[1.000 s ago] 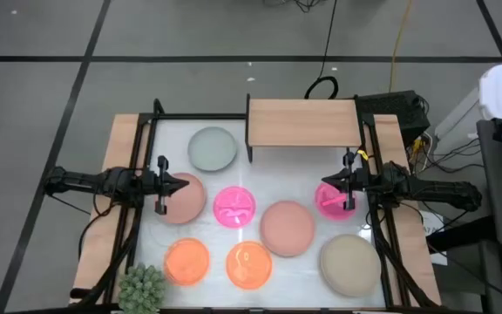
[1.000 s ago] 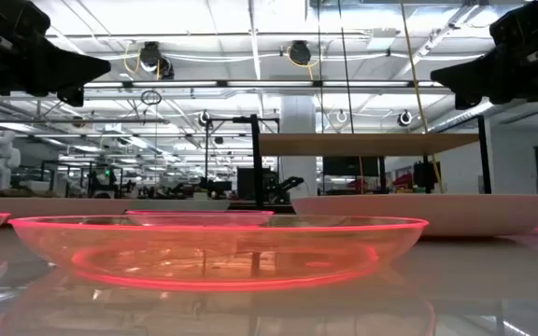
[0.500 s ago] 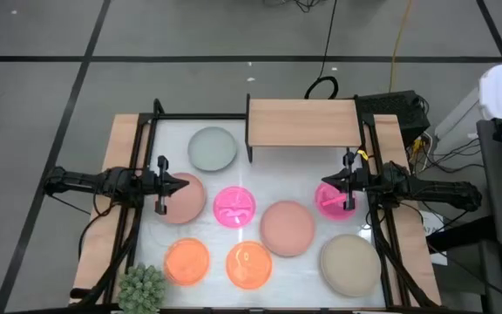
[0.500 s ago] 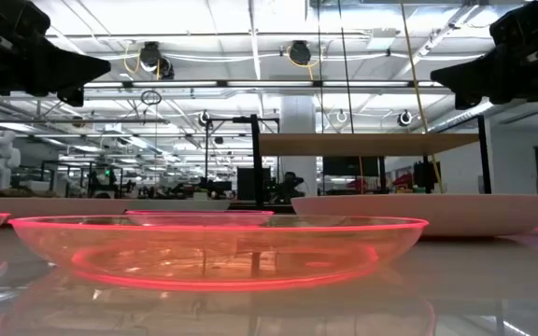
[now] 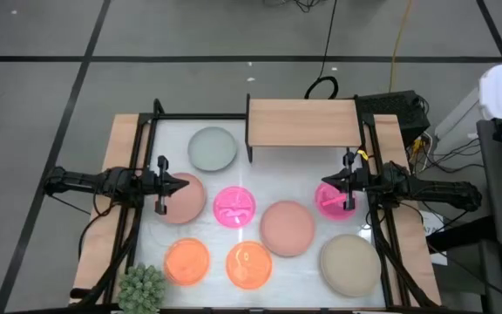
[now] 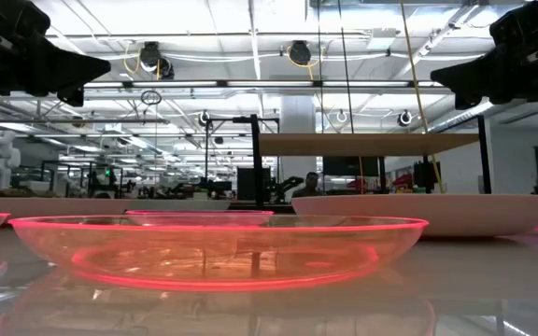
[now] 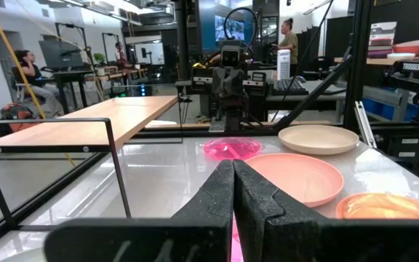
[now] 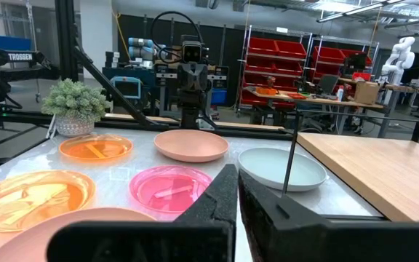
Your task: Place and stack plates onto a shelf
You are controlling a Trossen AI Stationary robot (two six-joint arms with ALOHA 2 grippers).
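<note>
Both jaws are pressed together, nothing held. Left gripper (image 5: 184,185) hangs above the dusty-pink plate (image 5: 185,199) on the left side of the bench (image 5: 277,148); right gripper (image 5: 324,183) hangs above the magenta plate (image 5: 331,200) on the right side. Arms reach in from opposite edges and face each other across the bench, tips well apart. Each wrist view shows its own two dark fingers closed tip to tip, left (image 7: 233,191), right (image 8: 236,191).

Shelf (image 5: 302,122) sits at the far edge of the bench, right of centre, light-wood top on thin black legs, no plate on it.

Plates all lie flat on the bench, none stacked:
- pale grey-green plate (image 5: 212,148) just left of the shelf
- second magenta plate (image 5: 234,208) mid-bench
- larger dusty-pink plate (image 5: 287,228) just right of it, near the middle
- two orange plates at the near edge (image 5: 186,261) and (image 5: 249,264), side by side
- beige plate (image 5: 349,263) at the near right corner

Spiky green plant (image 5: 142,288) stands at the near left corner, beside the left orange plate.

Low view: an orange plate (image 6: 218,250) fills the foreground, shelf board (image 6: 367,144) behind it.
</note>
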